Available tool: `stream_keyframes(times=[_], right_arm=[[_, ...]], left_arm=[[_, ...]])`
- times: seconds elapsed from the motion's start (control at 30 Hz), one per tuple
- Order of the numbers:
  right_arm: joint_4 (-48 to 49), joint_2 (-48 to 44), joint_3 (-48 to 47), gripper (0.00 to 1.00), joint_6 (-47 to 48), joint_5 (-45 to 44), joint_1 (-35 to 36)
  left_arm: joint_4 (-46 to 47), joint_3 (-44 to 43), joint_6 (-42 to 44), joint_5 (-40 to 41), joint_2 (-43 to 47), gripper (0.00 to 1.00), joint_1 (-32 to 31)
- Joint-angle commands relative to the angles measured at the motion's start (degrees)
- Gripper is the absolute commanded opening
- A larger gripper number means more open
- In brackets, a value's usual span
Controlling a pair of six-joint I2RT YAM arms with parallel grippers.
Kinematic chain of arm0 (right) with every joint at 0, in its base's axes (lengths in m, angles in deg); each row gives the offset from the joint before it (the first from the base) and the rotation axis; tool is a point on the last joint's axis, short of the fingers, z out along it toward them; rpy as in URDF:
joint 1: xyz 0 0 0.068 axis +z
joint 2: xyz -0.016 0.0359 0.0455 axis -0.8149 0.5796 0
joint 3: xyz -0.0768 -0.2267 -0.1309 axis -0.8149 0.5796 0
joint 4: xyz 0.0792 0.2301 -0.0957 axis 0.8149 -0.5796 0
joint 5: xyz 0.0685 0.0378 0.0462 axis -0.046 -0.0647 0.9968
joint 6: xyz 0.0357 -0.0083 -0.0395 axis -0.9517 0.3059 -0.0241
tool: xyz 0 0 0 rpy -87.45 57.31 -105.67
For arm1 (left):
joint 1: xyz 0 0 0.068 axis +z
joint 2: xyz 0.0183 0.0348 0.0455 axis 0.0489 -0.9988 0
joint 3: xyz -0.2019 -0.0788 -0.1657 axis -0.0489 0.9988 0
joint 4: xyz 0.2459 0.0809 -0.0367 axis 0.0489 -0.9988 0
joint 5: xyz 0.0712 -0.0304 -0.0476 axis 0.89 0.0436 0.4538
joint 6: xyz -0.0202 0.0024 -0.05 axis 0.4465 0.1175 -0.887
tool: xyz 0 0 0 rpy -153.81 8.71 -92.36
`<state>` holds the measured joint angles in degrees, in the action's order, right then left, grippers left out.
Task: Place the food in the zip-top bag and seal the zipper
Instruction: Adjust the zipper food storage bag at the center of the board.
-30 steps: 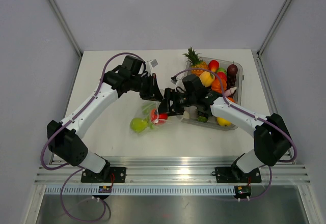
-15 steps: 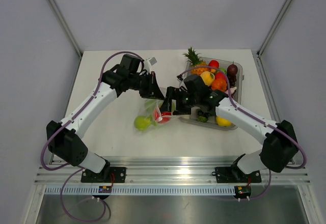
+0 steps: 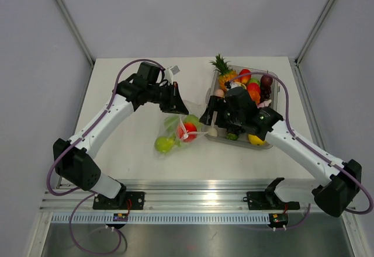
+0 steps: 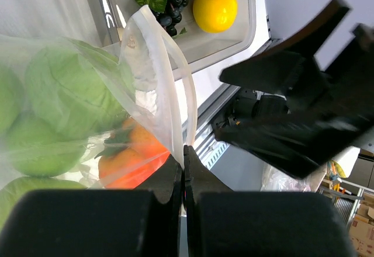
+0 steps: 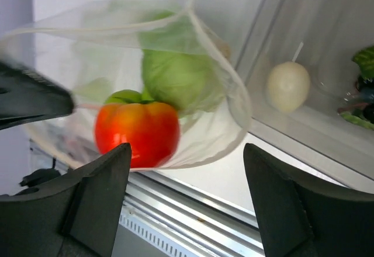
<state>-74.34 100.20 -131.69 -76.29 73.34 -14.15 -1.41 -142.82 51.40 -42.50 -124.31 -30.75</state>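
Note:
The clear zip-top bag (image 3: pixel 175 132) lies on the table left of the tray, mouth open toward the right. My left gripper (image 3: pixel 177 101) is shut on the bag's mouth edge (image 4: pixel 182 143) and holds it up. The zipper (image 4: pixel 174 73) shows as a pale strip curving round the mouth. Food inside the bag: a red pepper (image 5: pixel 137 131), a pale green cabbage (image 5: pixel 180 77) and a green apple (image 3: pixel 163 144). My right gripper (image 5: pixel 187 152) hangs open and empty just outside the mouth, between the bag and the tray (image 3: pixel 205 117).
The rigid grey tray (image 3: pixel 273 87) at the right holds more food: a pineapple (image 3: pixel 222 69), a yellow apple (image 4: pixel 215 10), dark grapes (image 4: pixel 170 3) and a white bulb (image 5: pixel 288 86). The table's front rail (image 3: pixel 198 195) runs close below the bag.
My right gripper has let go of the red pepper inside the bag and pulled back right toward the tray, jaws open. The left gripper keeps its hold on the bag's edge.

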Motion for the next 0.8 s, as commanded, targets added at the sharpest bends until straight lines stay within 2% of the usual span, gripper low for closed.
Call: stream_keyframes(times=[0.0, 0.07, 0.17, 0.2, 0.3, 0.33, 0.4, 0.43, 0.47, 0.5, 0.6, 0.77], right_arm=[[-1.8, 1.9, 3.1, 0.82, -1.9, -5.2, -1.0], [1.7, 3.2, 5.7, 0.81, -2.5, -2.4, -2.2], [6.6, 5.1, 8.7, 0.67, -4.1, 2.3, -3.9], [7.1, 6.4, 8.8, 0.43, -4.4, 3.2, -3.9], [8.6, 7.0, 6.9, 0.09, -4.0, 5.7, -3.9], [9.1, 6.9, 4.5, 0.00, -3.6, 6.0, -3.9], [8.3, 7.2, 0.5, 0.00, -1.7, 6.6, -3.9], [6.3, 8.2, -4.9, 0.00, -0.8, 7.0, -3.6], [5.1, 9.0, -7.8, 0.00, 0.8, 7.4, -3.3], [3.3, 10.4, -12.9, 0.00, 1.6, 7.4, -2.3], [1.6, 13.4, -18.6, 0.00, 3.1, 8.1, -0.4], [1.4, 19.3, -17.3, 0.00, 3.7, 7.0, 0.2]], left_arm=[[3.5, -1.3, -0.5, -3.1, 3.2, 0.00, 0.3], [3.4, -1.0, -0.4, -3.1, 3.7, 0.00, 0.3], [2.7, -0.6, -0.1, -2.9, 4.7, 0.00, 0.5], [2.6, -0.6, 0.2, -2.9, 4.9, 0.00, 0.8], [1.0, -0.8, 1.9, -2.0, 5.9, 0.00, 2.0], [-0.5, -1.2, 2.5, -1.6, 6.1, 0.00, 2.5], [-3.1, -2.0, 5.0, 2.1, 6.1, 0.00, 3.7], [-6.5, -3.9, 6.3, 4.5, 5.8, 0.00, 3.8], [-8.8, -5.0, 7.4, 10.5, 5.5, 0.00, 3.8], [-10.9, -6.1, 9.2, 12.6, 4.9, 0.00, 3.8], [-14.8, -7.9, 11.1, 16.4, 5.0, 0.00, 3.8], [-15.9, -5.6, 12.6, 22.3, 4.2, 0.00, 3.8]])
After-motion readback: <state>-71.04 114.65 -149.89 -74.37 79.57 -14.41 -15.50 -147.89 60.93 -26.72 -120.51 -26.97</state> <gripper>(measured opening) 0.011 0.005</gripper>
